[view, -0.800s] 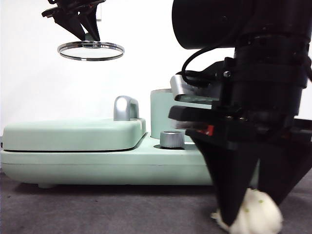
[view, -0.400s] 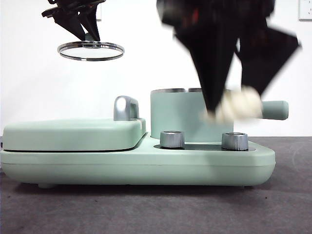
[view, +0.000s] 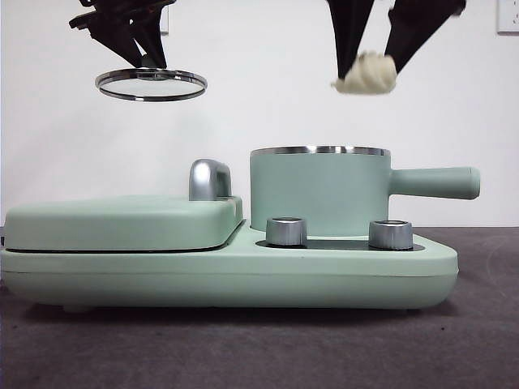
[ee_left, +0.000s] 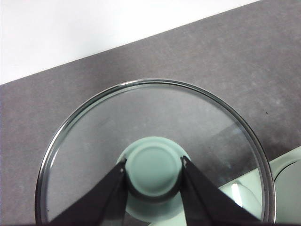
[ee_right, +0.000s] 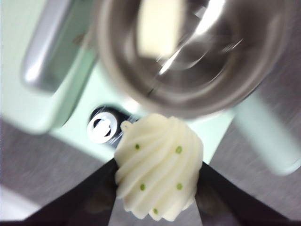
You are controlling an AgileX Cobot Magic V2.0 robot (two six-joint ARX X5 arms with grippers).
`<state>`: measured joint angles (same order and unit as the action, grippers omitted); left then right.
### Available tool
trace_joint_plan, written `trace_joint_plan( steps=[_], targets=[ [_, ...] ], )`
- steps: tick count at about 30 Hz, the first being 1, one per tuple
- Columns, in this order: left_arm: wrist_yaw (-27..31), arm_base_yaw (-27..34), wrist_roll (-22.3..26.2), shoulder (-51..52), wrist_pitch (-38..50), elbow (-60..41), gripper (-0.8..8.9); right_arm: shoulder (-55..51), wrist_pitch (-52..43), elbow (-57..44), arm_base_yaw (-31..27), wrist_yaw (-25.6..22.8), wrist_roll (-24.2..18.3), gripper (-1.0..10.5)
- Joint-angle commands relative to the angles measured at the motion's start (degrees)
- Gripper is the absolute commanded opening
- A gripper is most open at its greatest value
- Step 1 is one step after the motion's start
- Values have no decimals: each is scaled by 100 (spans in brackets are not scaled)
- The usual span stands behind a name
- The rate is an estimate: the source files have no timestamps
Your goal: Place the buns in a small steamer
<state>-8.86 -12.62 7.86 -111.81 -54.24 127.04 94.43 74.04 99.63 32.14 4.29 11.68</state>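
Carrying the ridged bun [view: 366,74] pinched between its jaws, the right end effector [view: 369,65] hangs above the steamer [view: 319,194], whose mouth is open. A pale shape blurred inside the pot [ee_right: 160,26] may be the smooth bun already placed. The left end effector [ee_left: 153,170] clamps the lid [view: 151,83] by its knob, off to one side. Left: lower, release, recover.

The small steamer [view: 319,190] stands on the right part of the cooker base [view: 227,275], the griddle [view: 122,223] on its left. High above the steamer hangs the ridged bun [view: 366,74] between the right gripper's [view: 389,61] jaws. The glass lid [view: 151,83] hangs above the griddle, its knob [ee_left: 153,168] between the left gripper's [ee_left: 154,170] jaws.
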Motion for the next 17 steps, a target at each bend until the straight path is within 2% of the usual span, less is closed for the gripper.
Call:
trace_joint_plan(
  steps=[1,5,9,11,17],
  targets=[
    [-20,-15,-42,-85,127,210,54,466,37,485,-105,15,-516,226],
    [-20,-15,-39,-85,125,210,55,977,13,929,-254,-13,-828,226],
    [-20,-15,-37,-85,125,210,55,1351,-42,1126,-271,-590,-1185,226],
    [-20,-15,-35,-85,127,210,55,1471,-118,1137,-269,-739,-1244,226],
    [-20,-15,-35,-87,136,210,55,1779,-264,1137,-271,-730,-1261,226]
  ],
)
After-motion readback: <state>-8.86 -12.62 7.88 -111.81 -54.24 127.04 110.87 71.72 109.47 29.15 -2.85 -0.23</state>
